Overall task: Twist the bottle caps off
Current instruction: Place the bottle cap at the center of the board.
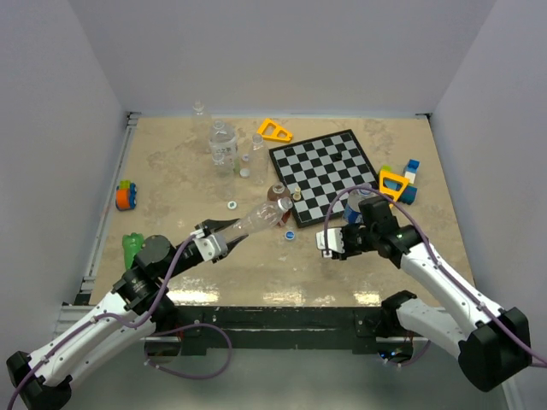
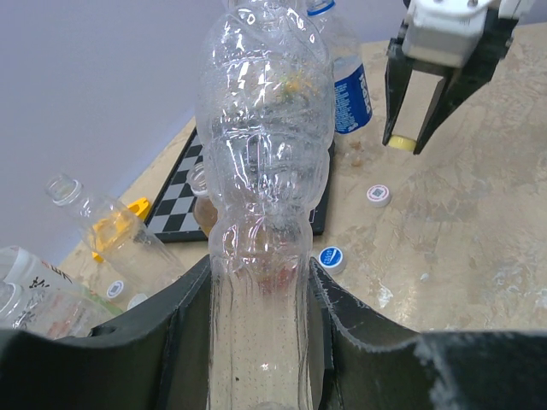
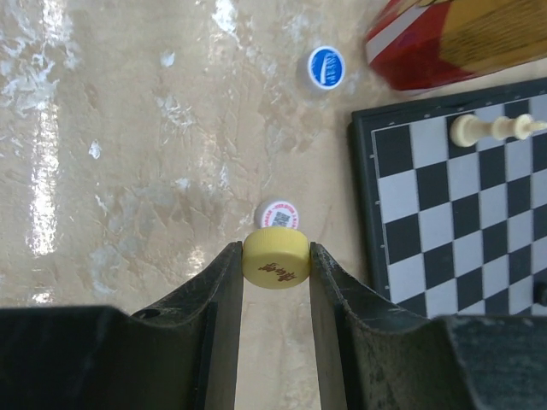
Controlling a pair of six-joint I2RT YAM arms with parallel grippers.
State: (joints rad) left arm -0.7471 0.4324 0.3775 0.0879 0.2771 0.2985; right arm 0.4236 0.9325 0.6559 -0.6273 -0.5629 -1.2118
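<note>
Fingers (image 3: 214, 316) of the right end effector (image 3: 275, 254) pinch the yellow cap (image 3: 275, 261) above the table (image 3: 128, 171), beside a white cap (image 3: 278, 213) and right of the clear bottle (image 2: 265, 171), which the left end effector (image 2: 259, 282) grips pointing toward the chessboard (image 1: 323, 173).

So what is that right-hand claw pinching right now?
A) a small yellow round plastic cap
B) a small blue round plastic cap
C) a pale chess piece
A: the small yellow round plastic cap sits clamped between the fingers of the right gripper.
</note>
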